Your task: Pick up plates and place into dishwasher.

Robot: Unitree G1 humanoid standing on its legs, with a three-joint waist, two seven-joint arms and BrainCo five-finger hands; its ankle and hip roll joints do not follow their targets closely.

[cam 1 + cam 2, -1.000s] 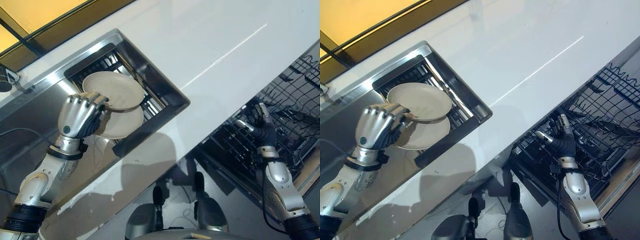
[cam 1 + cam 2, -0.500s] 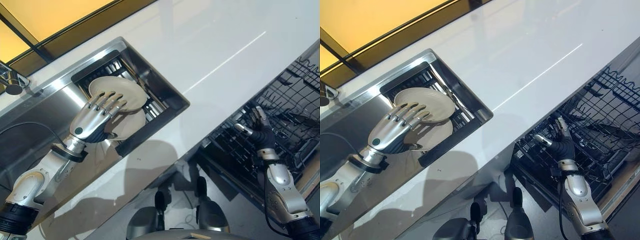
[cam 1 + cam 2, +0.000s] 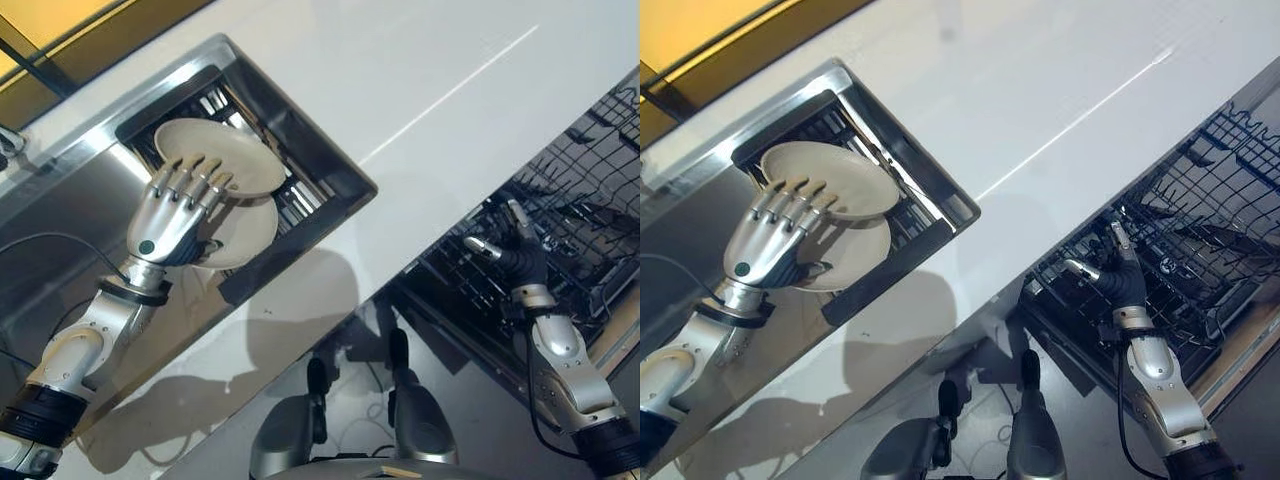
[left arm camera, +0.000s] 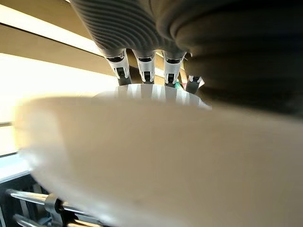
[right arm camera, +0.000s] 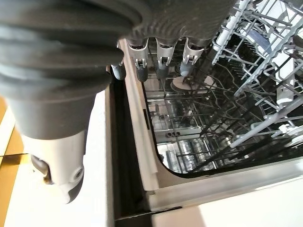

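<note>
Two cream plates lie overlapped on a dark wire rack [image 3: 296, 203] in the sink. The upper plate [image 3: 235, 160] rests partly on the lower plate [image 3: 248, 232]. My left hand [image 3: 165, 225] is open, its straight fingers [image 3: 195, 180] lying across the near rim of the upper plate; that plate [image 4: 142, 156] looms just past the fingers in the left wrist view. My right hand [image 3: 522, 262] is open with nothing in it, held over the front of the dishwasher's lower rack [image 3: 585, 195]. The same dishwasher rack [image 5: 227, 109] shows in the right wrist view.
The steel sink [image 3: 70, 205] is sunk into a white countertop [image 3: 420, 80] that runs between sink and dishwasher. The dishwasher's black wire rack is pulled out at the right, with upright tines and a basket [image 5: 265, 42].
My left hand went from curled at the plates' edge to straight fingers laid on the upper plate's rim. The camera shifted a little. My right hand barely moved.
</note>
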